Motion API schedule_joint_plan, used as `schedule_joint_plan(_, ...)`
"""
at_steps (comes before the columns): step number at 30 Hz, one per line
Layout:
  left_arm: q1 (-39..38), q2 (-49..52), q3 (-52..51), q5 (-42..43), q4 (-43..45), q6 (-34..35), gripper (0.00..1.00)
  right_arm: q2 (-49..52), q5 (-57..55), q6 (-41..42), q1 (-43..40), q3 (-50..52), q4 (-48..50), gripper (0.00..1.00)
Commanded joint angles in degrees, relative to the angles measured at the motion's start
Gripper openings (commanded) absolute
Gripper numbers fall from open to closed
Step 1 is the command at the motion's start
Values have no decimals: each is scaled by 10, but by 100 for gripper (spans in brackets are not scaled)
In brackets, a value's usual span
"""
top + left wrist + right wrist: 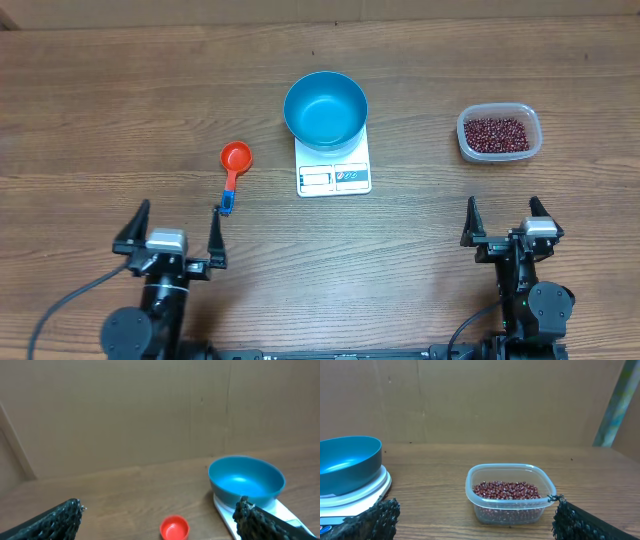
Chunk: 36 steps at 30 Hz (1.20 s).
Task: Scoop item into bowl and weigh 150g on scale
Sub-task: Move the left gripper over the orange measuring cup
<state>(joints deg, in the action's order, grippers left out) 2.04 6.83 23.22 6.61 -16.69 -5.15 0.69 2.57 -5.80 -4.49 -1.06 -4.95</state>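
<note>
Red-brown beans (497,132) sit in a clear tub (463,142) at three o'clock from the blue bowl (325,108). That bowl rests on the white scale (334,178). A red scoop (235,160) lies at nine o'clock. The left gripper (180,210) and right gripper (503,205) are spread wide, holding nothing.

Before me, the wooden table (120,100) carries three items resting directly on its surface: a red scoop (235,160) to my left, a white scale (334,178) at centre, and a clear tub (463,135) to my right.
</note>
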Motion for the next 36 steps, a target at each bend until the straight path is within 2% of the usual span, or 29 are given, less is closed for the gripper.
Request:
schedule_joint_plan(1, 6, 74, 89, -6, -26, -26, 100, -5, 1, -1, 0, 6, 3, 100)
schedule_joint_plan(5, 6, 174, 194, -5, -84, -37, 100, -5, 1, -1, 0, 6, 3, 100)
schedule_joint_plan(6, 6, 256, 280, -3, -140, -48, 99, -5, 1, 0, 0, 6, 3, 100)
schedule_joint_plan(20, 6, 642, 675, 5, -487, -51, 99, -5, 1, -1, 0, 6, 3, 100)
schedule_joint_plan(25, 6, 754, 738, 5, -568, -51, 100, -5, 1, 0, 0, 6, 3, 100)
schedule_joint_plan(36, 6, 921, 739, 4, -581, -51, 99, -5, 1, -1, 0, 6, 3, 100)
